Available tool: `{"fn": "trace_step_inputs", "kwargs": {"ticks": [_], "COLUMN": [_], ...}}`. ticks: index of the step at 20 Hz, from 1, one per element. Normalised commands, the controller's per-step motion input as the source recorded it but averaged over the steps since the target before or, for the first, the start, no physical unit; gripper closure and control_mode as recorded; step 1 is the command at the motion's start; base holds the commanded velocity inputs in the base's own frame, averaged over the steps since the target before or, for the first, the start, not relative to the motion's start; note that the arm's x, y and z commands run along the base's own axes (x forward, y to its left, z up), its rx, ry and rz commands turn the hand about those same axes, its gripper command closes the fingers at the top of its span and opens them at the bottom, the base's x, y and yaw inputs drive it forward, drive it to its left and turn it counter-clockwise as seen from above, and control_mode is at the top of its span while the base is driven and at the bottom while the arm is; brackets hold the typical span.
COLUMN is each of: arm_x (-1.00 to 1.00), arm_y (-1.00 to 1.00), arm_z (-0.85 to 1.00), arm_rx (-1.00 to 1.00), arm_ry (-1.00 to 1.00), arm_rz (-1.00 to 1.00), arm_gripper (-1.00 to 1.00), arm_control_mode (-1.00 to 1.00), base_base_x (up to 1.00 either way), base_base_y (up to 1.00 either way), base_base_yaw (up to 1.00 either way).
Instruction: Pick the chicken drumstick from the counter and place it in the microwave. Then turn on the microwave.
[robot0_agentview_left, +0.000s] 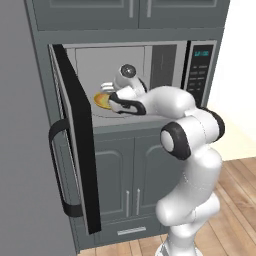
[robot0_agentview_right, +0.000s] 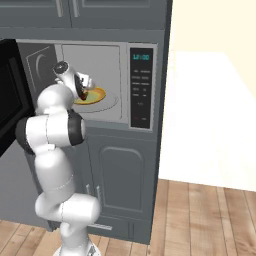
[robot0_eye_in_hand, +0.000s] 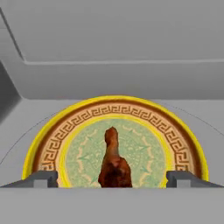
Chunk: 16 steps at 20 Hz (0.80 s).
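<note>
The chicken drumstick (robot0_eye_in_hand: 113, 162) lies on a yellow patterned plate (robot0_eye_in_hand: 175, 131) inside the microwave (robot0_agentview_left: 165, 60), whose door (robot0_agentview_left: 75, 135) stands swung wide to the left. My gripper (robot0_eye_in_hand: 113, 179) is inside the cavity just above the plate, open, its fingertips (robot0_eye_in_hand: 41, 179) well apart on either side of the drumstick and not touching it. From the base cameras the gripper (robot0_agentview_left: 111, 97) hovers over the plate (robot0_agentview_left: 101, 101), and the drumstick (robot0_agentview_right: 86, 96) peeks out beside the hand. The counter is out of view.
The black keypad (robot0_agentview_right: 141, 87) with its teal display sits right of the cavity. The door's dark curved handle (robot0_agentview_left: 57, 165) juts out at the left. Grey cabinets (robot0_agentview_left: 125, 185) stand below, and wooden floor lies to the right.
</note>
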Motion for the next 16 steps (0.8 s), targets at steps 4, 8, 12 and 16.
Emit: {"fn": "trace_step_inputs", "kwargs": {"ticks": [4,8,12,16], "arm_x": [-0.72,-0.92,-0.88,-0.75], "arm_y": [0.00,-0.02,-0.08,-0.16], "arm_z": [0.12,0.45,0.71,0.81], "arm_rx": [-0.03,-0.01,0.00,0.00], "arm_ry": [-0.17,-0.19,-0.18,-0.08], "arm_rz": [0.00,0.00,0.00,0.00], "arm_gripper": [-1.00,-1.00,-1.00,-1.00], "arm_control_mode": [-1.00,-1.00,-1.00,-1.00], "base_base_x": [0.00,0.00,0.00,0.00], "base_base_y": [0.00,0.00,0.00,0.00], "base_base_yaw": [0.00,0.00,0.00,0.00]}}
